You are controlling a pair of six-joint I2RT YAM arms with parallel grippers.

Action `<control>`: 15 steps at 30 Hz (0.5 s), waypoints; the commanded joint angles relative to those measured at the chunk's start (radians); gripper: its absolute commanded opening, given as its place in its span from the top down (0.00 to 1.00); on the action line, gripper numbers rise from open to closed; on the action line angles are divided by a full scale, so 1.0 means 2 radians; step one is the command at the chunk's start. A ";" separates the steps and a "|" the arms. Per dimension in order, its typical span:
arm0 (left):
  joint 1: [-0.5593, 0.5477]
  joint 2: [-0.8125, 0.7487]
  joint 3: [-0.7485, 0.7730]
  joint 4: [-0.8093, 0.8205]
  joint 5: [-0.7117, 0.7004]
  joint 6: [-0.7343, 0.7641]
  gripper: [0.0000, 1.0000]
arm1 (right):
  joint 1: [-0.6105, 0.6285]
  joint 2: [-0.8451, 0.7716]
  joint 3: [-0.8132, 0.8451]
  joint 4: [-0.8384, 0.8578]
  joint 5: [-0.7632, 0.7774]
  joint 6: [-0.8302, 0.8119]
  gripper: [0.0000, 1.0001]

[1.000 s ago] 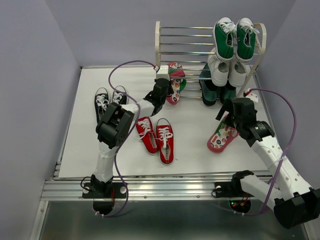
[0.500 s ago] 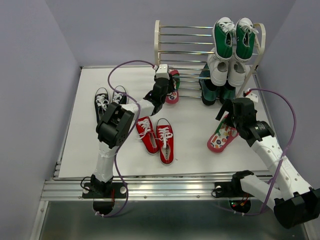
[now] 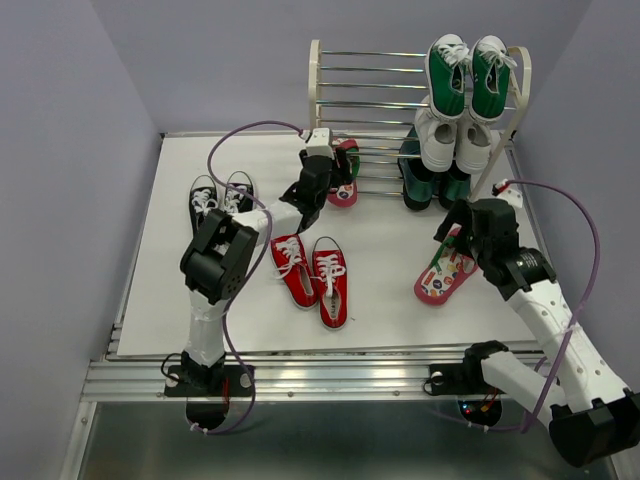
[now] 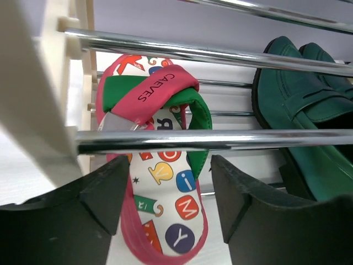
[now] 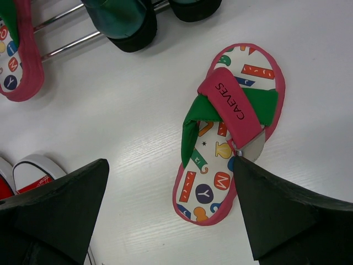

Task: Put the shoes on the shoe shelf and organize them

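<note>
One pink-red flip-flop (image 4: pixel 146 94) lies on the low rods at the left end of the shoe shelf (image 3: pixel 316 90), its heel sticking out towards me. My left gripper (image 4: pixel 170 165) stands open, its jaws either side of that heel without gripping it. The other flip-flop (image 5: pixel 229 132) lies flat on the table below my right gripper (image 5: pixel 170 165), which is wide open and holds nothing. The red sneakers (image 3: pixel 312 270) sit side by side mid-table. The black sneakers (image 3: pixel 220 197) stand at the left.
Green sneakers (image 3: pixel 466 75) fill the shelf's top right, with white sneakers (image 3: pixel 448 142) under them and dark green loafers (image 4: pixel 298 105) on the bottom right. The shelf's left column holds only bare rods above the flip-flop. Purple walls close in both sides.
My left gripper has opened and let go of the flip-flop, which now rests on the shelf's low rods. My right arm has shifted slightly, still open.
</note>
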 commanded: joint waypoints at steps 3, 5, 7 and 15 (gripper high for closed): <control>-0.016 -0.110 -0.051 -0.006 0.017 -0.019 0.25 | -0.001 -0.025 0.002 -0.050 0.010 0.032 0.00; -0.027 -0.131 -0.071 -0.020 0.028 -0.029 0.23 | -0.001 -0.030 -0.002 -0.066 0.008 0.038 0.00; -0.041 -0.163 -0.106 -0.024 0.033 -0.039 0.20 | -0.001 -0.030 -0.007 -0.093 0.005 0.058 0.00; -0.079 -0.273 -0.192 -0.079 0.049 -0.055 0.16 | -0.001 0.005 -0.038 -0.163 0.017 0.144 0.00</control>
